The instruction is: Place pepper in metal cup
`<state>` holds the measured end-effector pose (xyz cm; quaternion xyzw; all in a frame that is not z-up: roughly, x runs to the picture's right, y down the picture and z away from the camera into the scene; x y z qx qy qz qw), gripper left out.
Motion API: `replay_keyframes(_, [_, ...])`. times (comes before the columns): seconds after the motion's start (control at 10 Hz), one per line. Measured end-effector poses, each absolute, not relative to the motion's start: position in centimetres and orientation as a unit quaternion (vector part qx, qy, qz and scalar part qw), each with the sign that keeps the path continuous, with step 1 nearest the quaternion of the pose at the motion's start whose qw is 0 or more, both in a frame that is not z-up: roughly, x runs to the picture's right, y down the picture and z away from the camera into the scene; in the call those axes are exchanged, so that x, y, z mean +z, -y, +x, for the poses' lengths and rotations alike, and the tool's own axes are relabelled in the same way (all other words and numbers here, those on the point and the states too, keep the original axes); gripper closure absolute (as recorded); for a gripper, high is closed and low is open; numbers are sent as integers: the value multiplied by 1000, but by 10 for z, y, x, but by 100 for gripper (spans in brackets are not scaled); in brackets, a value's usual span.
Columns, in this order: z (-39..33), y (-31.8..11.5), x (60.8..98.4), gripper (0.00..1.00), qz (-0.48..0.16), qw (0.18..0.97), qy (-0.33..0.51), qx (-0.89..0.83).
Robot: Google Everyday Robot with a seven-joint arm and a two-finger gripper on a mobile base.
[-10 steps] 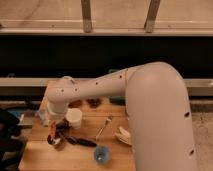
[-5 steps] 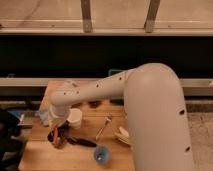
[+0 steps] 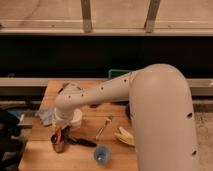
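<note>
Wooden table (image 3: 79, 161), lower left: gripper (image 3: 61, 131) clenched on the pepper (image 3: 58, 135) over the metal cup (image 3: 57, 145).
Released off-centre, the slim pepper could catch the rim, tip out, or topple the cup.

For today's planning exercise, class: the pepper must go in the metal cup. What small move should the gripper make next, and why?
Probably open the gripper. It is shut on the pepper, at the left of the table, directly above the metal cup; the pepper's tip seems to reach into it, so letting go should drop it in.
</note>
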<state>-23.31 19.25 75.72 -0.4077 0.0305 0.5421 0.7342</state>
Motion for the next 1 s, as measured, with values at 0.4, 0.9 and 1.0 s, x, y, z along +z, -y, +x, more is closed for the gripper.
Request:
replay_keyframes(0.4, [-229,-188,747,100,-399,730,-15,555])
replay_keyframes(0.9, [-218,-198,740,100,-399,721,-11,567])
replay_keyframes(1.0, [-216,-199,739,100,-399,718,-10,570])
